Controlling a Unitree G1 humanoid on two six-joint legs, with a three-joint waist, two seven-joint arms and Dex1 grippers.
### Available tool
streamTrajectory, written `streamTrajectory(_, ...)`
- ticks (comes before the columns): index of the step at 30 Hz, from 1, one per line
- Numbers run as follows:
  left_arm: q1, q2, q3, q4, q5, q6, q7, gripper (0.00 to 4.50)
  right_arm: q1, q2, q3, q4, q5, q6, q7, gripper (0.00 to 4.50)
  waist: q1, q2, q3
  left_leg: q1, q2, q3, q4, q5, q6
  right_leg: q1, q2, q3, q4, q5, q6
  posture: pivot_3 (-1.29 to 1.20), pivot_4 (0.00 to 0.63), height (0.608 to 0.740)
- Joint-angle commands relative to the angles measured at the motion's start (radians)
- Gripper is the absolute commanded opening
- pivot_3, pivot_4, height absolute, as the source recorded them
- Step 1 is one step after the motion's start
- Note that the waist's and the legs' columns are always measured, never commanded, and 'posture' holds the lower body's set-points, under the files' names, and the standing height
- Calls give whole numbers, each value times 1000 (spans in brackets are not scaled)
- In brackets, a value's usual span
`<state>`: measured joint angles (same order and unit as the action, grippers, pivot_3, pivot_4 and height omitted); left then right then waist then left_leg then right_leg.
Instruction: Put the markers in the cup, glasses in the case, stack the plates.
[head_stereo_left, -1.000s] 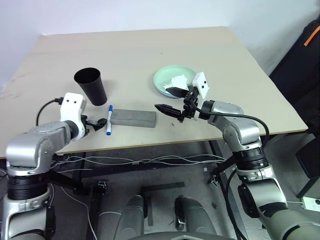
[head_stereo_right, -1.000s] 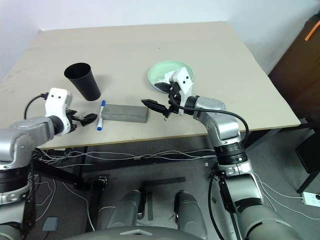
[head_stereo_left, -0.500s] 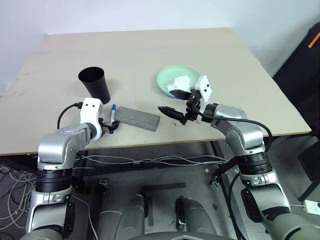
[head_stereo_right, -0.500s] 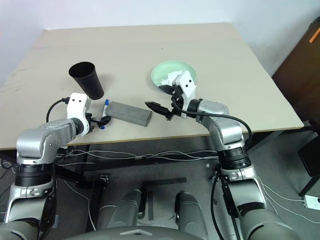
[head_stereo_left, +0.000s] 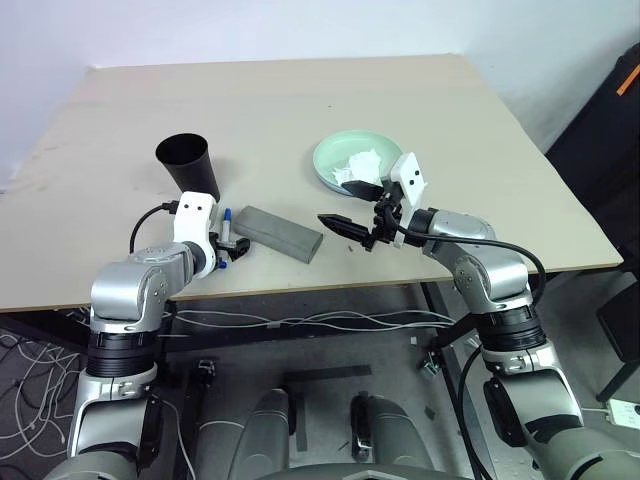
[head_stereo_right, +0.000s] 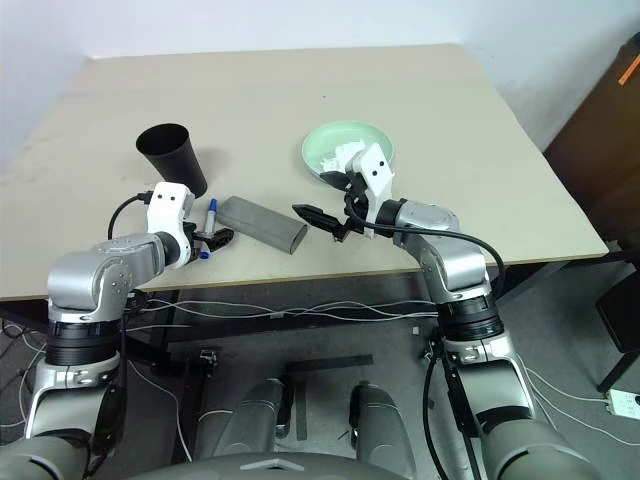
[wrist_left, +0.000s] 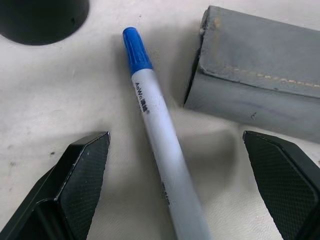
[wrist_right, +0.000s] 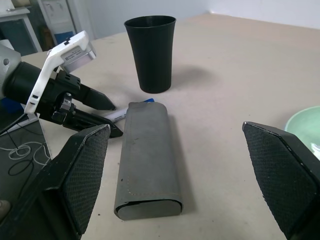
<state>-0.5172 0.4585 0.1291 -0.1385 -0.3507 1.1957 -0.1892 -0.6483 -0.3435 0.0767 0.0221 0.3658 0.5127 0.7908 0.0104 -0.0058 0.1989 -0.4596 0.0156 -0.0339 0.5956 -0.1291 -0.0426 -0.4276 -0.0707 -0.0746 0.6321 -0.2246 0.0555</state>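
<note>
Closing in on marker (wrist_left: 160, 150) | left gripper (wrist_left: 185, 185) has slid in from the counter (head_stereo_left: 420, 110) edge, jaws wide open astride marker, not gripping | marker lies flat between cup (head_stereo_left: 190, 165) and case (head_stereo_left: 280, 232) | right gripper (head_stereo_left: 352, 228) open, empty, hovering | pick-up looks next.

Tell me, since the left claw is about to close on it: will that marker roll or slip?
The marker has a smooth round barrel lying flat on the table, so it may roll if nudged. It looks slim and light, probably stiff, and might slip between the fingers.

Bright, even light, soft shadows (close wrist views slightly blurred)
</note>
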Motion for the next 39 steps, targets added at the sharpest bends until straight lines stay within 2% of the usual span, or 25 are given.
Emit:
streamTrajectory(1,-14,2,9,0,28,21,25,4474,-11,-8,-4,-35,-1,-15,0,4500,-1,0,0,0,0,0,0,0,0,0,0,0,0,0,0,0,150,740)
streamTrajectory(5,-26,7,14,17,34,36,24,3594,-13,-3,0,-29,-6,-17,-6,4500,-2,0,0,1,1,0,0,0,0,0,1,1,0,0,0,0,150,740)
streamTrajectory(14,-74,-15,131,82,72,38,106,389,-16,-4,-6,-20,-11,-18,-8,4500,-3,0,0,1,1,1,0,0,0,0,1,2,1,0,0,0,150,740)
streamTrajectory(15,-76,-16,140,87,74,37,112,278,-16,-6,-7,-20,-10,-18,-6,4500,-3,0,0,1,1,1,0,0,0,0,2,2,1,0,0,0,150,740)
streamTrajectory(23,-52,10,119,21,86,-14,85,278,-18,-15,-23,-34,38,8,43,4500,-2,0,0,1,1,1,0,0,0,0,2,3,1,0,0,0,150,740)
streamTrajectory(27,17,35,108,-50,90,-206,0,278,-11,-25,-27,-66,90,26,101,4500,-1,0,0,1,2,1,0,0,0,0,2,3,0,0,0,0,150,740)
streamTrajectory(32,128,65,172,-103,45,-379,-124,278,-27,-28,-52,-81,167,76,140,4500,-1,0,0,0,2,2,-1,0,-1,-1,1,4,-1,2,-3,0,150,740)
streamTrajectory(39,168,46,257,-217,-63,-319,-137,278,-40,-45,-33,-80,189,72,195,4500,1,0,0,0,2,3,-1,-1,-1,-2,1,4,-1,1,-1,0,150,740)
